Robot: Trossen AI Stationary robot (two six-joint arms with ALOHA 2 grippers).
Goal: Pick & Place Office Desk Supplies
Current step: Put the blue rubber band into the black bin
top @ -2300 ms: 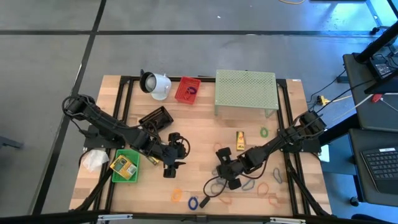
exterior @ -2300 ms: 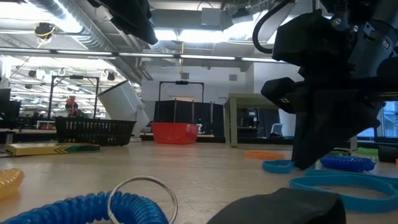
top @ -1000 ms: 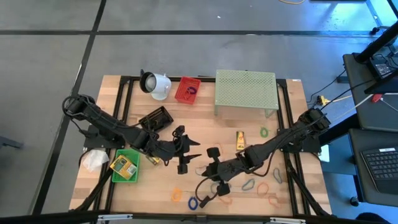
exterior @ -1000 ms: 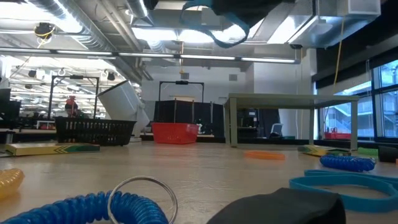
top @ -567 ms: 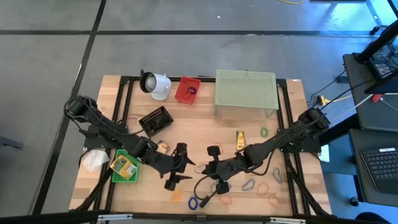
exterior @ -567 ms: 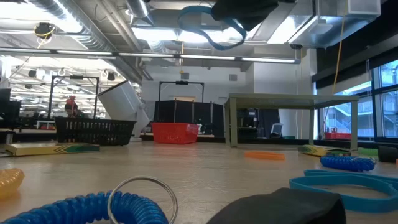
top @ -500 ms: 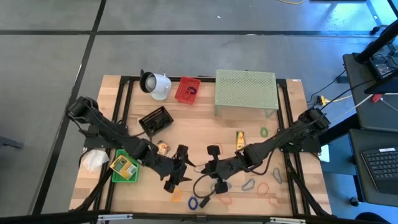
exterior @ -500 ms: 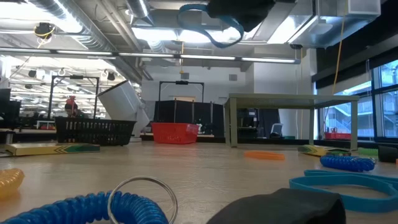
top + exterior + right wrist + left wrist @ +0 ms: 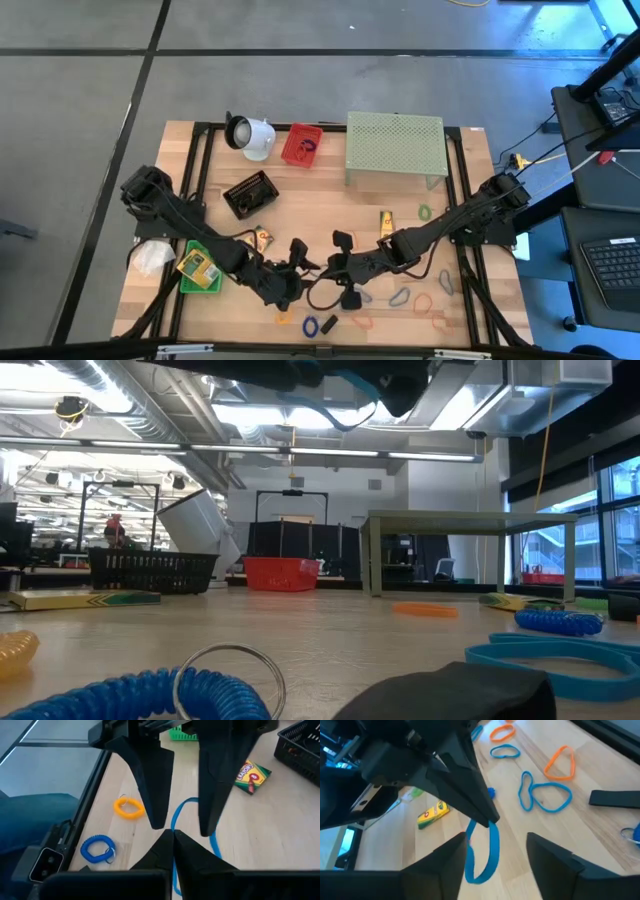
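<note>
From above, you are bringing the left gripper (image 9: 297, 262) up to the right gripper (image 9: 336, 268) above the table's front middle; the two are nearly meeting.

At table height, both are hanging overhead, with the blue rubber band (image 9: 345, 408) drooping beneath.

Through the left wrist, your fingers are standing apart around the band (image 9: 485, 851); centre them before closing.

Through the right wrist, the fingers are pinched together on the band (image 9: 186, 822); I judge you should be keeping that pinch until the left closes.
</note>
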